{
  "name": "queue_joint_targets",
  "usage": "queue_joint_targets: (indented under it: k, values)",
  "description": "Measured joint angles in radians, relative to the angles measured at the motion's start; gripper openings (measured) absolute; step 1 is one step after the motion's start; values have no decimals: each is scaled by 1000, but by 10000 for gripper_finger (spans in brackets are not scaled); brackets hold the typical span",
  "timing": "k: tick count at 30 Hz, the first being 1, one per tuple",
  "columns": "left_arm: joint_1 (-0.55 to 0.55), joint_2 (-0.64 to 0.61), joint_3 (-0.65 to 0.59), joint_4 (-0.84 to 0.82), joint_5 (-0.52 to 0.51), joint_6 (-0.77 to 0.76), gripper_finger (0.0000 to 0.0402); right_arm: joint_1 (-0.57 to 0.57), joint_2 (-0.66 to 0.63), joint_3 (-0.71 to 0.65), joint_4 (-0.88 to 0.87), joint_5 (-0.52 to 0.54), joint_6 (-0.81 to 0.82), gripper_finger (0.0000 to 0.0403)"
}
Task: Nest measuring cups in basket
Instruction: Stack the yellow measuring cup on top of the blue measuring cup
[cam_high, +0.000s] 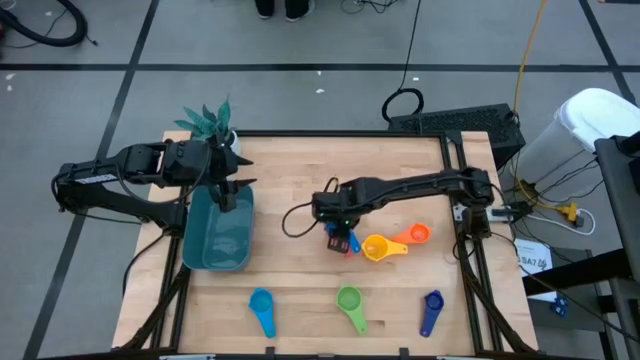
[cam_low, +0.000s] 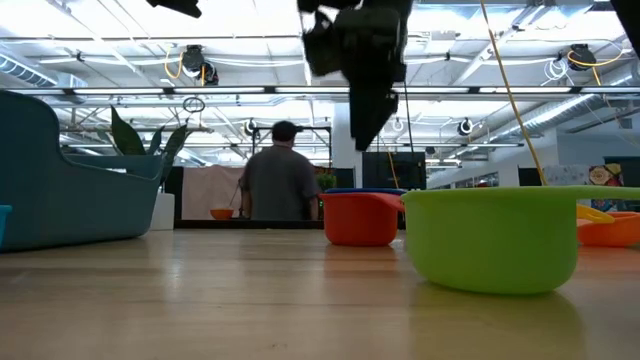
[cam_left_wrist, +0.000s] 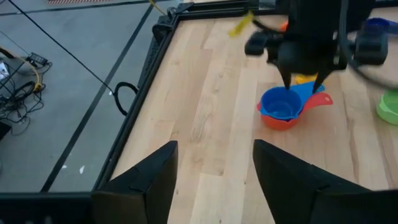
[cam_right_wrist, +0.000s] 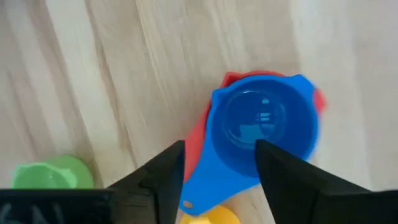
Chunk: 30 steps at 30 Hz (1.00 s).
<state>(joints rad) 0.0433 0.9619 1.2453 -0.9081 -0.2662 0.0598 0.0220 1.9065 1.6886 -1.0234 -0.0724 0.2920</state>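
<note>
Your right gripper (cam_high: 341, 243) hangs spread over the blue cup (cam_right_wrist: 264, 130), which sits nested in the red cup (cam_left_wrist: 280, 120) at frame centre. Your left gripper (cam_high: 228, 195), spread too, waits above the basket (cam_high: 215, 240) at left.

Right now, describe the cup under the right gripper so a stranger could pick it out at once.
Start at the wooden table and find the right gripper near its middle, open and hanging over a stack. The blue cup sits nested inside a red cup directly beneath it. Unlike the yellow cup and orange cup lying beside it, it is the only one already stacked in another.
</note>
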Motion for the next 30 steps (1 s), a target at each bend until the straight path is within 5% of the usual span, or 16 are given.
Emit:
queue_joint_targets:
  k: [6,12,30]
  values:
    - [-1,0,0,0,39,-21,213,-3,-123,0,-186,143,-1,194]
    - [-26,12,0,0,57,-19,200,37,-149,-17,-293,146,41,193]
    - [-68,19,0,-1,58,-15,172,98,-147,-344,-155,68,90,192]
